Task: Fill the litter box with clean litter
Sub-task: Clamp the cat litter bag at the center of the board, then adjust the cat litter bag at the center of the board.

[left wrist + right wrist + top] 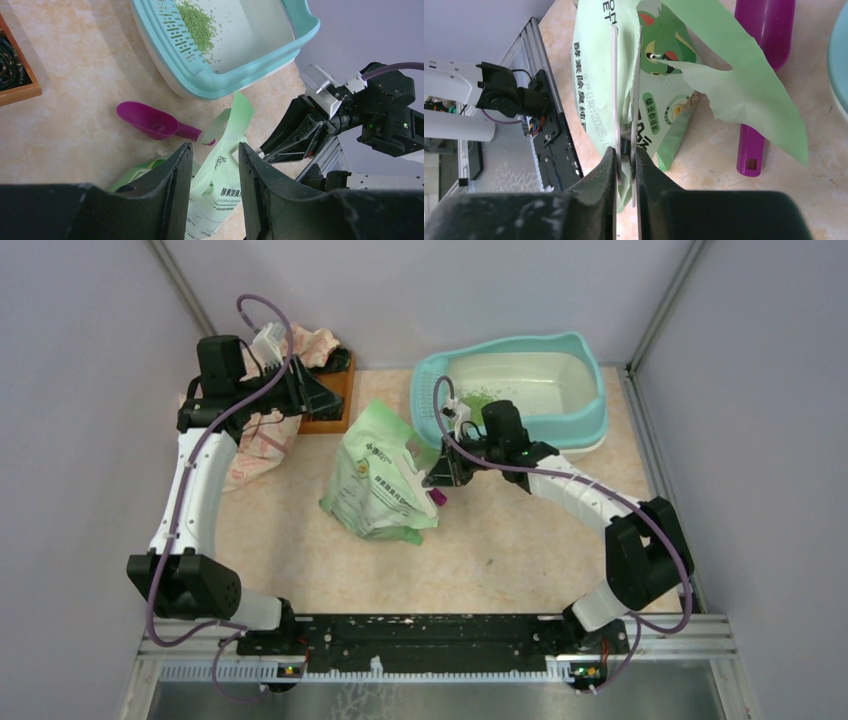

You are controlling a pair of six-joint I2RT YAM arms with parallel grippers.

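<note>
The litter box (590, 390), teal-rimmed with a cream basin, stands at the back right. A small pile of green clean litter (478, 395) lies at its perforated end, and it also shows in the left wrist view (197, 22). A pale green bag (380, 480) lies in the middle, with a purple scoop (437, 497) beside it. My right gripper (432, 480) is at the bag's top edge, shut on a white spring clip (614, 75) fixed to the bag (594, 75). My left gripper (338, 402) is open and empty, held above the table by the wooden tray.
A brown wooden tray (322, 424) with black coiled items in it stands at the back left. A pinkish printed cloth (255, 440) lies next to it. Grey walls close in both sides and the back. The metal base rail (430, 635) runs along the near edge.
</note>
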